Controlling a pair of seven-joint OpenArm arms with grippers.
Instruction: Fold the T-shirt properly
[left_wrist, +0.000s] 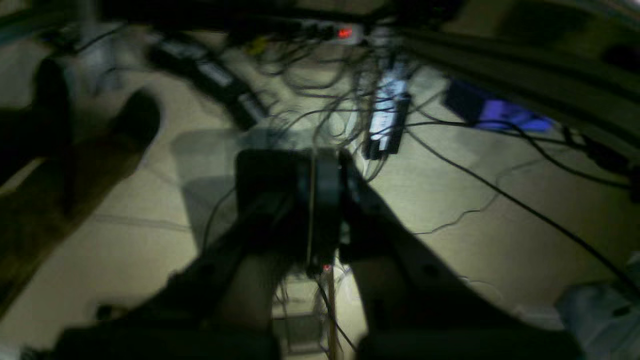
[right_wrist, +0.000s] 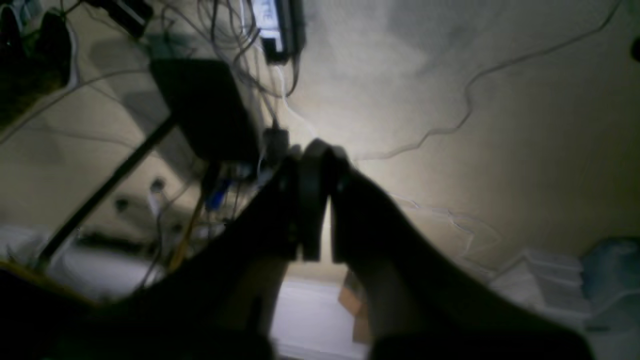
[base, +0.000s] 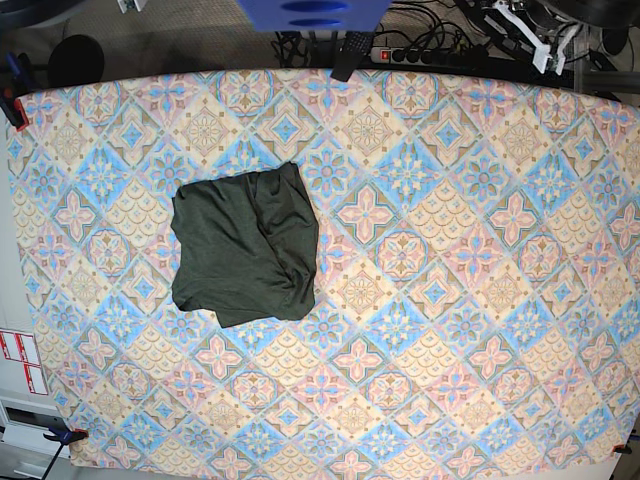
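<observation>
so the t-shirt (base: 245, 245) is sitting on the patterned tablecloth (base: 450, 300), left of the middle in the base view and a bit toward the far edge. it's folded into a rough squarish bundle, dark olive green, no print visible. hard to call a real long axis since it's close to square, but the bundle is a touch taller than wide in that view, running from the far edge toward the near edge and tilted slightly, with the far right corner poking up toward the top of the frame. there's a diagonal overlap seam running down the middle where one layer lies over another, and the near right corner looks bunched and rounded instead of flat. can't tell where the collar or sleeves are, they're tucked in somewhere.

no containers anywhere on the table that i can see.

neither arm is over the cloth in the base view. the left gripper (left_wrist: 320, 210) shows up in its own wrist view with the fingers pressed together and nothing between them, aimed at a pale floor with a tangle of cables (left_wrist: 320, 95) and a power strip (left_wrist: 387, 117). the right gripper (right_wrist: 317, 200) is the same deal, fingers closed up on nothing, floor and wires behind it. both wrist views are dim and blurry.
</observation>
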